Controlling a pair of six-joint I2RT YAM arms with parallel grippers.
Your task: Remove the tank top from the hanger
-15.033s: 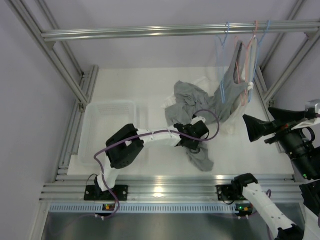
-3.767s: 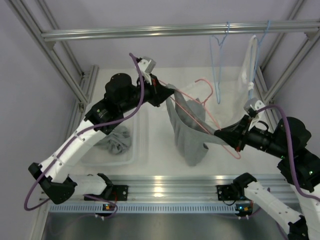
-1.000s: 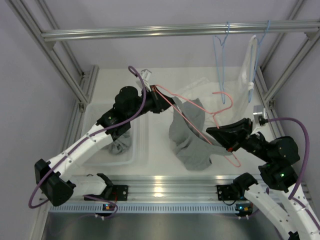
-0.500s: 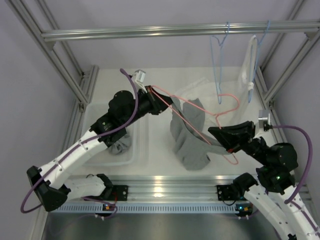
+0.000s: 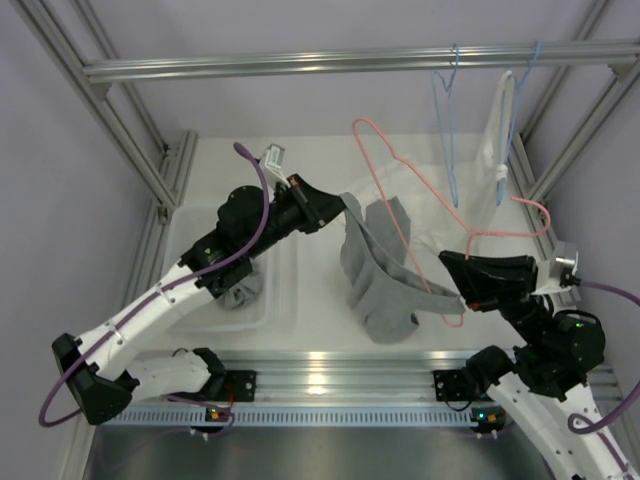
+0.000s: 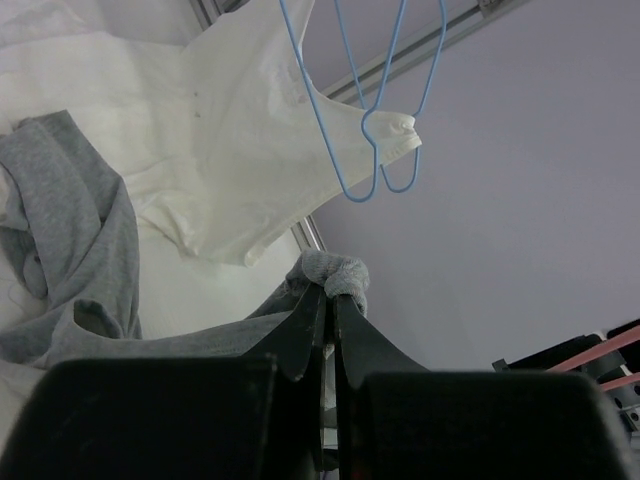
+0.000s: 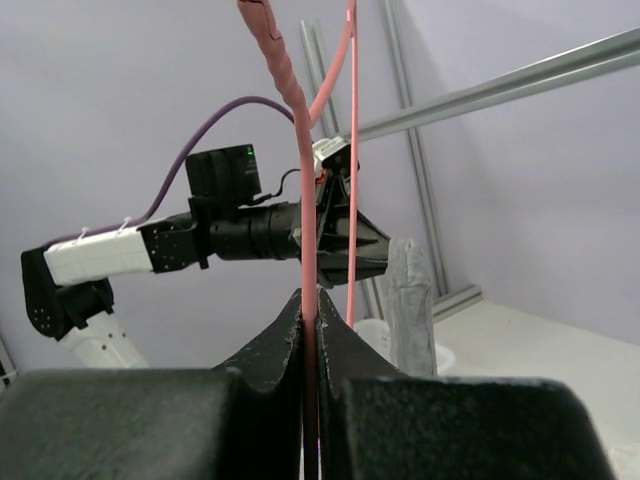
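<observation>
left gripper [image 5: 342,207] closed tight, pinching grey tank top [image 5: 380,275] strap; right gripper [image 7: 310,300] clamped on pink hanger [image 7: 303,200] wire rising above it.

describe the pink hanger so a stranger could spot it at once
Below the overhead aluminium rail, over the right side of the table, find the right gripper. The pink hanger is pinched in it, beside the grey tank top. It is the only pink one and off the rail; the blue hangers hang on the rail.

Lilac walls [image 5: 60,250] surround a white table [image 5: 230,160] beneath aluminium rails [image 5: 300,62].
</observation>
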